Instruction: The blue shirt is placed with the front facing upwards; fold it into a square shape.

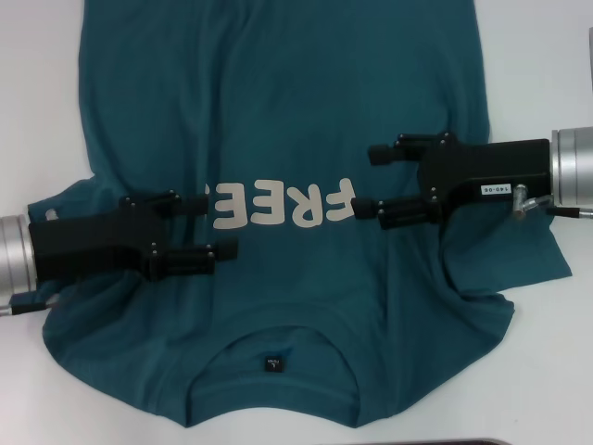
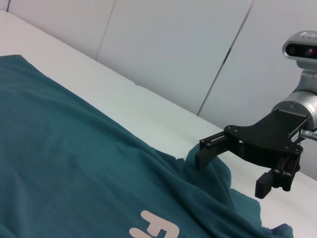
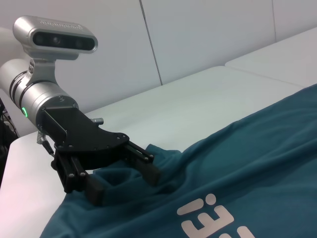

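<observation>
The blue shirt (image 1: 278, 93) lies spread front up on the white table (image 1: 37, 93), its collar (image 1: 222, 357) and small dark label (image 1: 274, 363) at the near edge. Cream lettering (image 1: 283, 204) crosses the chest. My left gripper (image 1: 215, 225) hovers open over the chest's left part, beside the rumpled left sleeve (image 1: 65, 209). My right gripper (image 1: 368, 182) stands open over the chest's right part, above the right sleeve (image 1: 519, 264). Neither holds cloth. The left wrist view shows the shirt (image 2: 74, 163) and the right gripper (image 2: 233, 171); the right wrist view shows the left gripper (image 3: 121, 181).
Bare white table (image 1: 537, 56) borders the shirt on both sides. A dark strip (image 1: 417, 442) runs along the near edge. White wall panels (image 2: 173, 44) stand behind the table in the wrist views.
</observation>
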`<action>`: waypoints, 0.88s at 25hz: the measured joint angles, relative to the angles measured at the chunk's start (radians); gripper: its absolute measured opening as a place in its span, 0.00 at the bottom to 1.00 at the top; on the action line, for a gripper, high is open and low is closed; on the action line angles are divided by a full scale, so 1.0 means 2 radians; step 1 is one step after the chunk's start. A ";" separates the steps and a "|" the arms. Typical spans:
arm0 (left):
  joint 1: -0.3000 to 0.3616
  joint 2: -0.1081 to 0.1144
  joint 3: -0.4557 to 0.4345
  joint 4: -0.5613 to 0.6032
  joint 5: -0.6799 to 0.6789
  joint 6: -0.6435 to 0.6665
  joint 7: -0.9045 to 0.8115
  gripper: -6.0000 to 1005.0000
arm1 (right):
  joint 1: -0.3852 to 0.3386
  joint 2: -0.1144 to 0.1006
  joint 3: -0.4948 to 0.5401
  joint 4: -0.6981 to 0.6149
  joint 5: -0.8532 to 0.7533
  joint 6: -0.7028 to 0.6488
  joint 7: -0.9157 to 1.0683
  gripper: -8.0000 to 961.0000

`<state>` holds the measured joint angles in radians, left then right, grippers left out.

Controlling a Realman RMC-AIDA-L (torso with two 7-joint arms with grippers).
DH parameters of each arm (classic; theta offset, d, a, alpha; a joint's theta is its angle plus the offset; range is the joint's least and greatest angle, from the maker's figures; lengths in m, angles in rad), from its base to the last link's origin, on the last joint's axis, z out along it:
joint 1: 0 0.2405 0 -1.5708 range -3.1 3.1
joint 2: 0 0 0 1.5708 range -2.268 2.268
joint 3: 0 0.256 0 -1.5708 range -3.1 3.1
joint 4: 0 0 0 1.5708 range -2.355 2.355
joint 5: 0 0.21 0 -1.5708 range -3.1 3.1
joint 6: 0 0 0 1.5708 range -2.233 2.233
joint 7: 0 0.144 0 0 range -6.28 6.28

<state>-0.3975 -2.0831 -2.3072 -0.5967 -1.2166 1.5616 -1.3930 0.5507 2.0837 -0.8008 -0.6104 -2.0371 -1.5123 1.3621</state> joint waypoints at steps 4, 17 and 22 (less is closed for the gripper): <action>0.000 0.000 0.000 0.000 0.000 0.000 -0.001 0.89 | 0.001 0.000 0.000 0.000 0.001 0.000 0.002 0.96; -0.001 0.004 0.000 -0.003 0.000 0.000 -0.026 0.88 | 0.002 0.000 0.000 0.000 0.002 0.000 0.005 0.96; 0.007 0.011 -0.004 -0.028 0.003 -0.004 -0.088 0.88 | 0.003 0.000 0.002 0.000 0.003 0.000 0.005 0.96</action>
<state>-0.3841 -2.0609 -2.3146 -0.6525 -1.2109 1.5542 -1.5690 0.5564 2.0846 -0.7959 -0.6105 -2.0309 -1.5125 1.3722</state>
